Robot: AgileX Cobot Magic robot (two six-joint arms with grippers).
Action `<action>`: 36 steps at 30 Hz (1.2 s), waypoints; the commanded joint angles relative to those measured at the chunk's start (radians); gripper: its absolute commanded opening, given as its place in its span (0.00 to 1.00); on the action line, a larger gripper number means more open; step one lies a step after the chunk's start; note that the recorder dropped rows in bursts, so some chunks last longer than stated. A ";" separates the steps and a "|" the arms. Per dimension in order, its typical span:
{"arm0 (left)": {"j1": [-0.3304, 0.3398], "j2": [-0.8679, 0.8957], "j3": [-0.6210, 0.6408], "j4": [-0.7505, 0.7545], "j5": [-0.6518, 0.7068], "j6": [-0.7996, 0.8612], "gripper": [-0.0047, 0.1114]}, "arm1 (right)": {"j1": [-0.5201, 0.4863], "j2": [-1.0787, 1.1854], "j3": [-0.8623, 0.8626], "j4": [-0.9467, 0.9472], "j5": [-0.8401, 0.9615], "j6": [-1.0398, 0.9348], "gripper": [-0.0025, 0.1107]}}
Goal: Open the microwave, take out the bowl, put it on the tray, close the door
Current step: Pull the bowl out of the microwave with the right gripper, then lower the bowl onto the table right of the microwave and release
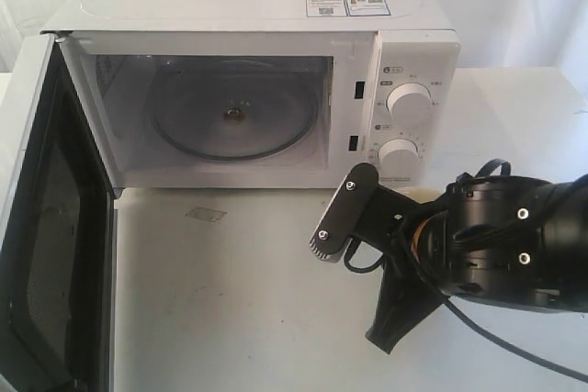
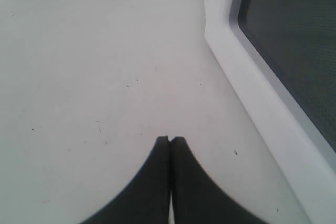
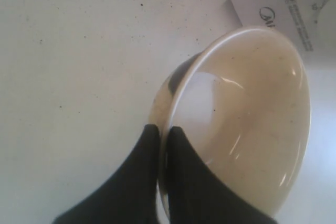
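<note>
Two pincers, one load. Right pincer (image 3: 164, 129) is clamped on the rim of the bowl (image 3: 247, 114): a thin edge grip, bowl tilted, above the desk (image 1: 230, 300) just near of the microwave (image 1: 239, 6) knob panel. Left pincer (image 2: 169, 140) is together and empty, beside the door (image 1: 46, 227), which hangs wide open at left. Tray in view. Risks: the glossy rim could slip out on a fast swing, the bowl could clip the knob panel, and my left arm could block the door's closing path.
</note>
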 commanded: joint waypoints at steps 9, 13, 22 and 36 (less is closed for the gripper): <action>-0.002 -0.005 0.004 -0.004 0.003 -0.007 0.04 | -0.045 0.085 0.005 0.008 -0.025 0.003 0.03; -0.002 -0.005 0.004 -0.004 0.003 -0.007 0.04 | -0.045 0.090 0.005 0.008 -0.025 0.007 0.19; -0.002 -0.005 0.004 -0.004 0.003 -0.007 0.04 | -0.044 0.076 -0.002 0.010 0.005 0.007 0.50; -0.002 -0.005 0.004 -0.004 0.003 -0.007 0.04 | -0.012 -0.235 -0.054 0.205 0.140 0.000 0.05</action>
